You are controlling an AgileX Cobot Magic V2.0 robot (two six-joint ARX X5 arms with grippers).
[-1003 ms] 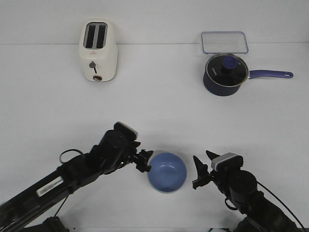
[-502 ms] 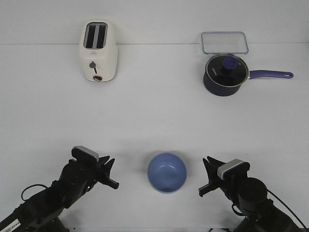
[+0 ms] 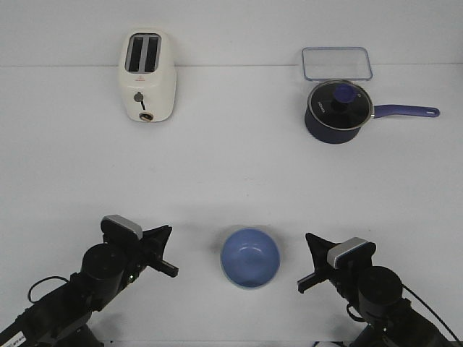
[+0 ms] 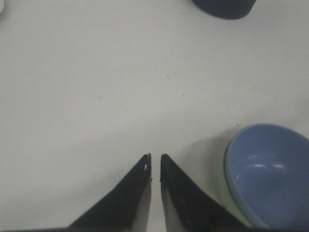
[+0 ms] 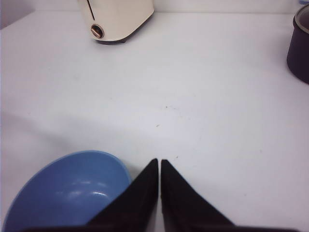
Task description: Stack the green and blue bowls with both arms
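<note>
The blue bowl (image 3: 250, 257) sits nested inside the green bowl at the front middle of the table. Only a thin pale green rim (image 4: 225, 193) shows under the blue bowl (image 4: 270, 179) in the left wrist view. My left gripper (image 3: 171, 253) is to the left of the stack, apart from it, with its jaws shut and empty (image 4: 155, 157). My right gripper (image 3: 304, 264) is to the right of the stack, also apart, shut and empty (image 5: 160, 162). The blue bowl (image 5: 67, 193) lies beside its fingers.
A cream toaster (image 3: 147, 76) stands at the back left. A dark navy saucepan (image 3: 338, 112) with a glass lid and a handle pointing right stands at the back right. A clear lidded box (image 3: 336, 63) lies behind it.
My left gripper has shut and pulled back to the left from beside the bowl's left rim. My right gripper has drawn back slightly to the right. The bowls have not moved.
</note>
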